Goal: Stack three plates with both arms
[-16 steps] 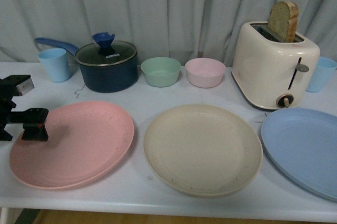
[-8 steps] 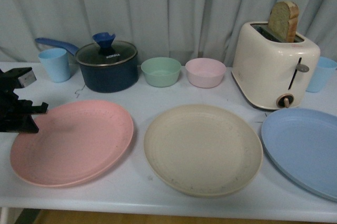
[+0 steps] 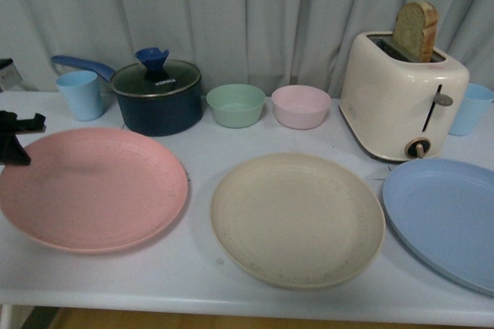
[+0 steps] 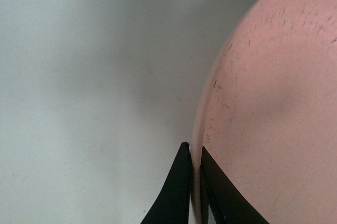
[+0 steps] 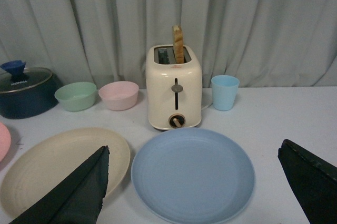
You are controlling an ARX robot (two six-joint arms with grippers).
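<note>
**Pink plate pinched at the rim, to be carried over the beige one**

Pink plate (image 3: 96, 190) sits at the left end of the table (image 3: 201, 283). My left gripper (image 4: 194, 182) is closed on its outer rim, one finger above and one below, as the left wrist view shows plainly. From the soft shadow beside the rim, I judge the gripped side is already a little off the table, but I cannot tell whether the far edge has come free.

The beige plate (image 3: 297, 217) lies flat in the middle, just beside the pink one. The blue plate (image 3: 444, 221) lies at the right end. My right gripper (image 5: 195, 148) hangs above the blue plate with its jaws wide apart, holding nothing.

I take the step in hand to be carrying pink onto beige. The hold is a thin pinch at one edge of a wide plate, so I expect the free side to droop. I would raise it until that low edge clears the beige rim, then travel right slowly. I would stay on the near side, away from the pot (image 3: 157, 97). I would centre pink over beige, lower until it rests, and only then let go. Jerking risks the rim slipping out.
</note>
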